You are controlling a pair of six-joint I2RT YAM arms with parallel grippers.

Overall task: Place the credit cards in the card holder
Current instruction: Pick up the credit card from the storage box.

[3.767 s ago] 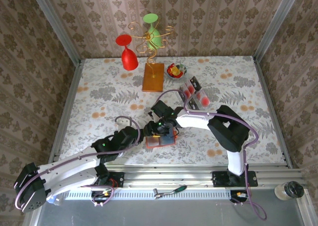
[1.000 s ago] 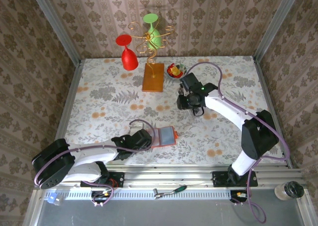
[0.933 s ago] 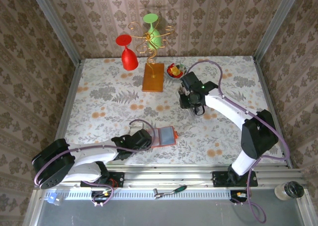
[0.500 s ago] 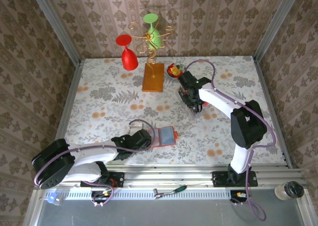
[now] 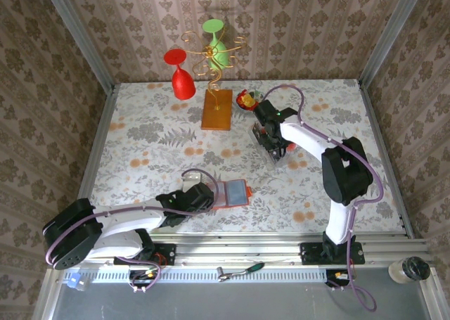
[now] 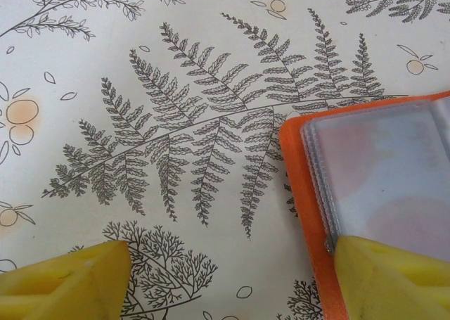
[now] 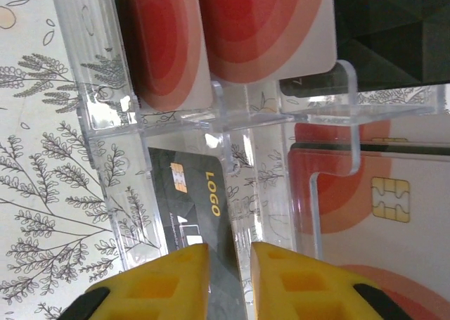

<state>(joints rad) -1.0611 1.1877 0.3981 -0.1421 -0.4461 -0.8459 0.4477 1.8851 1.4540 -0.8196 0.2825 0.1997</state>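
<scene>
The card holder (image 5: 237, 192) lies open on the table, orange-red with clear sleeves (image 6: 380, 172). My left gripper (image 5: 211, 195) stands open at its left edge; the right fingertip (image 6: 394, 278) rests on the holder's near corner and the left fingertip (image 6: 63, 281) is over bare cloth. My right gripper (image 5: 272, 137) hovers over a clear rack (image 7: 239, 116) holding several credit cards. A dark card marked LOGO (image 7: 186, 193) runs into the narrow gap of my right gripper (image 7: 230, 285). Pinkish-red cards (image 7: 271, 24) and a chip card (image 7: 380, 200) stand in neighbouring slots.
At the back stands an orange-brown block (image 5: 216, 109) with a gold wire stand, a red glass (image 5: 181, 81) and a green glass (image 5: 216, 46). A small bowl (image 5: 246, 98) of red and yellow pieces sits just beyond the rack. Metal rails edge the table.
My right wrist has swung and settled over the rack, and its jaws have narrowed around the dark card. The left arm has lowered at the card holder's left edge, and the holder has stayed about where it was.
</scene>
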